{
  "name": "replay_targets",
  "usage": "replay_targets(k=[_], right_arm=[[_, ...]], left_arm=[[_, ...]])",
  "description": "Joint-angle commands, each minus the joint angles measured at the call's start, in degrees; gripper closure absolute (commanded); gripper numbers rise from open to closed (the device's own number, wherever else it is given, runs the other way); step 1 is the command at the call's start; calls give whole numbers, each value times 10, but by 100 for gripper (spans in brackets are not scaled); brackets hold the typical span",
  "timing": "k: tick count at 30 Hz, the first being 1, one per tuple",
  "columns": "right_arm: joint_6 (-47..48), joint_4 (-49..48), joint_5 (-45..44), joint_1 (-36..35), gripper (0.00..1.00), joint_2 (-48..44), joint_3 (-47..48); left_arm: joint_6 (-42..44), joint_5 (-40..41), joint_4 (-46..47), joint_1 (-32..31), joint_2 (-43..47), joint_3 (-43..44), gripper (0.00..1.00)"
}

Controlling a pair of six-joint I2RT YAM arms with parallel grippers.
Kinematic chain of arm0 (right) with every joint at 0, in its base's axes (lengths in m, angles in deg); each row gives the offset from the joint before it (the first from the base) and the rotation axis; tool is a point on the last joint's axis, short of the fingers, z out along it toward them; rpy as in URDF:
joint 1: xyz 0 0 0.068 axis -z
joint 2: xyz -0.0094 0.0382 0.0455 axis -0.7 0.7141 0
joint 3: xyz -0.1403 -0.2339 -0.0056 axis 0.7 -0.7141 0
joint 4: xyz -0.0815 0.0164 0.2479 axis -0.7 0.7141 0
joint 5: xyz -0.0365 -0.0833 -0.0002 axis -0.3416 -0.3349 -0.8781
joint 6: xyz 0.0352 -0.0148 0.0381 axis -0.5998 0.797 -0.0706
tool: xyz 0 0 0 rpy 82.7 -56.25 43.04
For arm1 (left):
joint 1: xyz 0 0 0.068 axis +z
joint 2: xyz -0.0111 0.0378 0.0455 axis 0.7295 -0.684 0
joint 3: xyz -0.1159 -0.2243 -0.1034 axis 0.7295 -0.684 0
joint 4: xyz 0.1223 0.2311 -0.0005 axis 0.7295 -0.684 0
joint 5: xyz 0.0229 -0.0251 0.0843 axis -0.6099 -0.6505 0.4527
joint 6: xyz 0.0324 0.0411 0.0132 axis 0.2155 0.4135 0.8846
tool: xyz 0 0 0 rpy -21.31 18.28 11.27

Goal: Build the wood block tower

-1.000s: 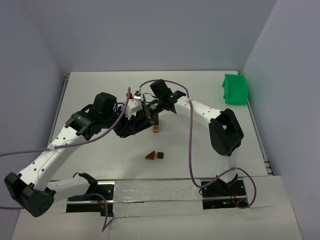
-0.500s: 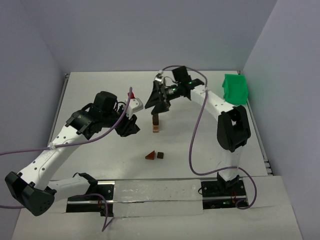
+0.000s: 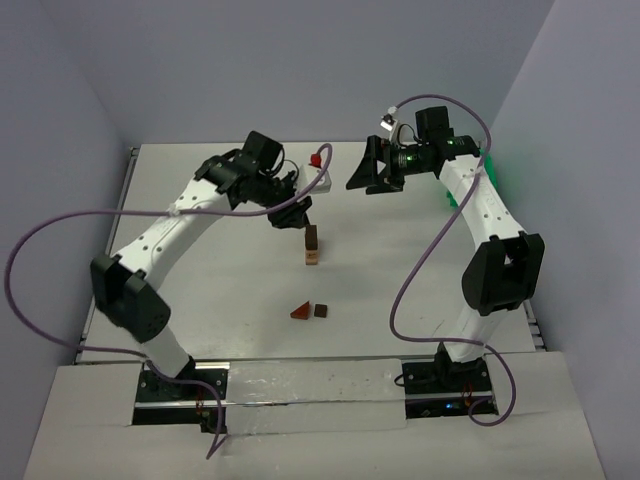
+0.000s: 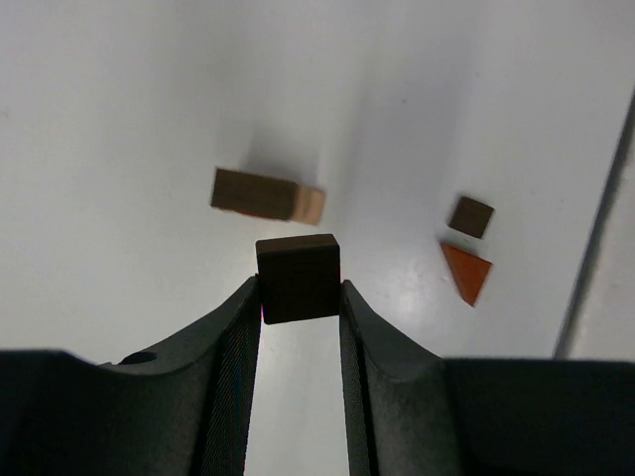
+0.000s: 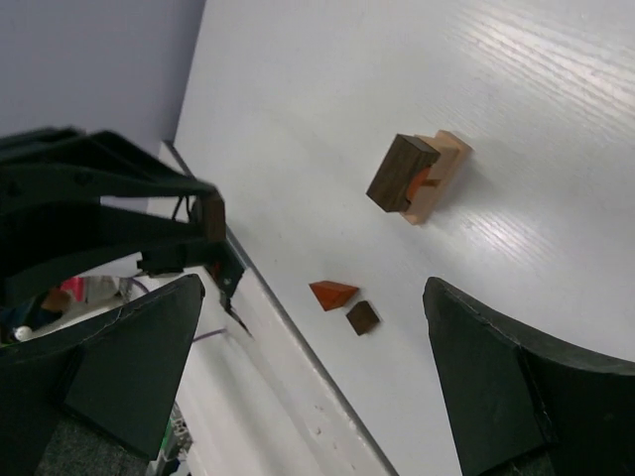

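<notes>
My left gripper [image 4: 300, 299] was closed on a dark brown block [image 4: 298, 277], the two fingers pressed against its opposite sides with the block standing proud of the tips. In the top view that gripper hung just above and slightly left of the wood block tower [image 3: 312, 244], not touching it.

The tower stood near the middle of the white table [image 3: 200, 290]. It was a narrow stack with light tan wood at the bottom and a dark brown piece on top. My right wrist camera also caught a sliver of orange-red between those layers, and the dark top piece sat a little off-square from the tan one beneath it.

My right gripper [image 3: 366, 172] was spread wide with nothing between its fingers, raised behind and to the right of the tower, well apart from it.

Nearer my bases, a reddish-brown triangular wedge [image 3: 300, 312] and a small dark brown cube [image 3: 320, 310] lay just beside each other on the table.
</notes>
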Motion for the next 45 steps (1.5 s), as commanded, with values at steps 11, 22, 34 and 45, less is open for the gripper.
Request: replay_targets(k=[11, 22, 34, 45], right_arm=[[97, 80, -161, 19, 0, -64, -2], [98, 81, -202, 68, 0, -79, -1], [97, 82, -198, 76, 0, -74, 3], [95, 80, -197, 78, 0, -73, 1]], left_arm=[[143, -56, -232, 15, -296, 351, 100], [148, -40, -222, 18, -344, 350, 99], [165, -27, -167, 16, -339, 293, 99], [167, -17, -166, 16, -357, 308, 98]])
